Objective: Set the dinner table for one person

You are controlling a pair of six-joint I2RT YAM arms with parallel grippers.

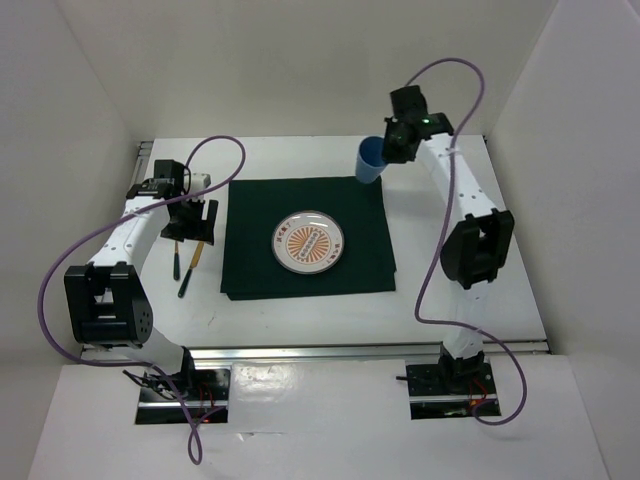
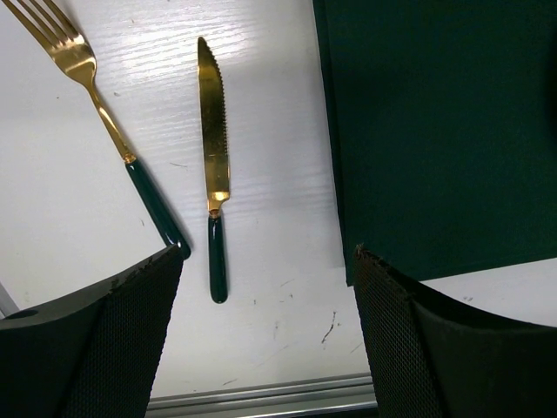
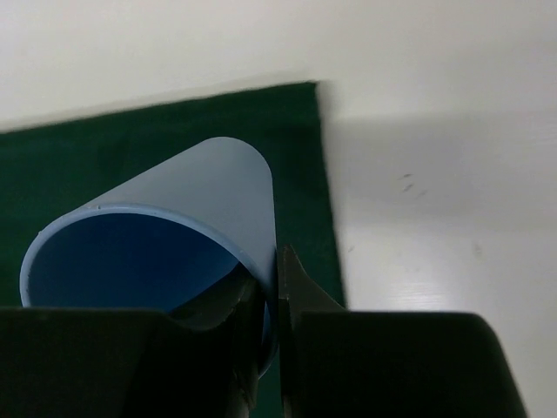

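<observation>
On the white dinner table (image 1: 450, 160) lies a dark green placemat (image 1: 306, 236) with a patterned plate (image 1: 309, 242) on it. My right gripper (image 1: 388, 150) is shut on the rim of a blue cup (image 1: 370, 161), one finger inside and one outside, over the placemat's far right corner; the cup (image 3: 165, 252) shows in the left half of the right wrist view. My left gripper (image 1: 193, 218) is open and empty above a gold knife (image 2: 213, 157) and a gold fork (image 2: 96, 109), both with dark green handles, lying left of the placemat (image 2: 435, 131).
White walls enclose the table on three sides. A silver rail (image 1: 370, 350) runs along the near edge and shows in the left wrist view (image 2: 261, 396). Purple cables loop from both arms.
</observation>
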